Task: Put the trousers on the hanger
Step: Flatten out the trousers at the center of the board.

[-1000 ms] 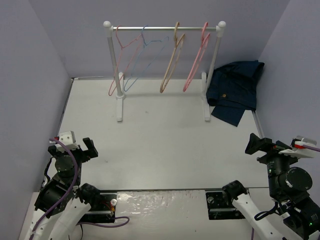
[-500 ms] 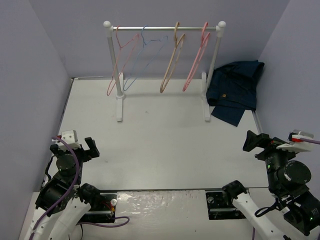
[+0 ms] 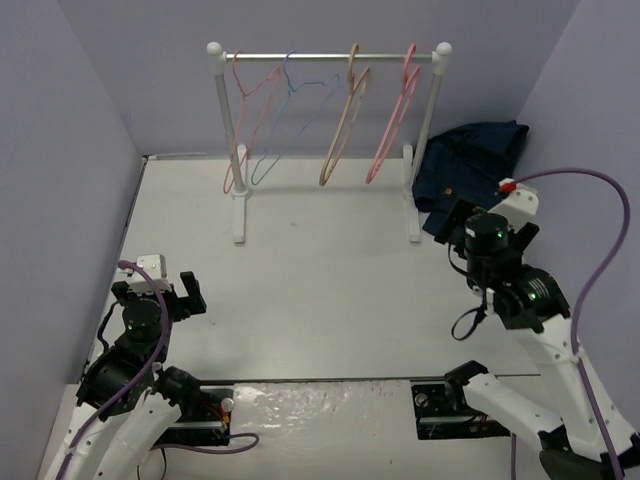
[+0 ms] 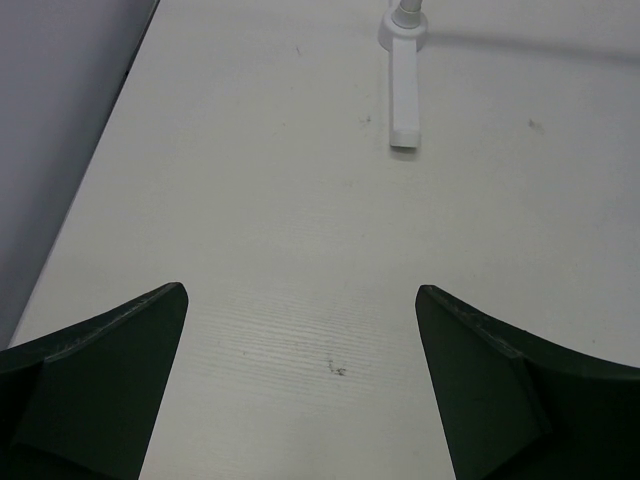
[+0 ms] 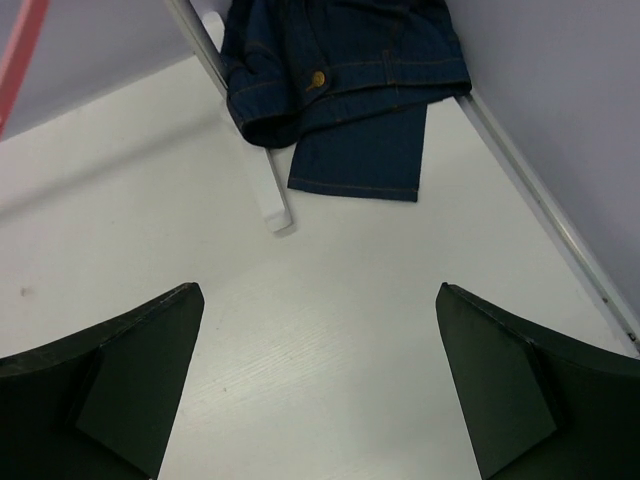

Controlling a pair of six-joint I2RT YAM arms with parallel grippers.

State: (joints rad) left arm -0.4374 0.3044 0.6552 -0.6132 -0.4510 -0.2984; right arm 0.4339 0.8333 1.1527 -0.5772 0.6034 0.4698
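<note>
The dark navy trousers (image 3: 468, 175) lie crumpled in the far right corner of the table, beside the rack's right post; the right wrist view shows them (image 5: 345, 60) with a brass button, one leg end lying flat. The tan hanger (image 3: 343, 130) hangs on the rack's rail, third from the left. My right gripper (image 3: 481, 222) is open and empty, raised above the table a short way in front of the trousers (image 5: 318, 300). My left gripper (image 3: 165, 292) is open and empty above the table's near left (image 4: 300, 300).
A white clothes rack (image 3: 330, 57) stands at the back with a pink hanger (image 3: 250, 120), a light-blue hanger (image 3: 285, 115) and another pink hanger (image 3: 392, 125). Its feet (image 3: 239, 215) rest on the table. Purple walls close in the left, back and right sides.
My right arm has swung from the near right edge forward and left toward the trousers. My left gripper has shifted slightly forward and right. The left hangers sway a little.
</note>
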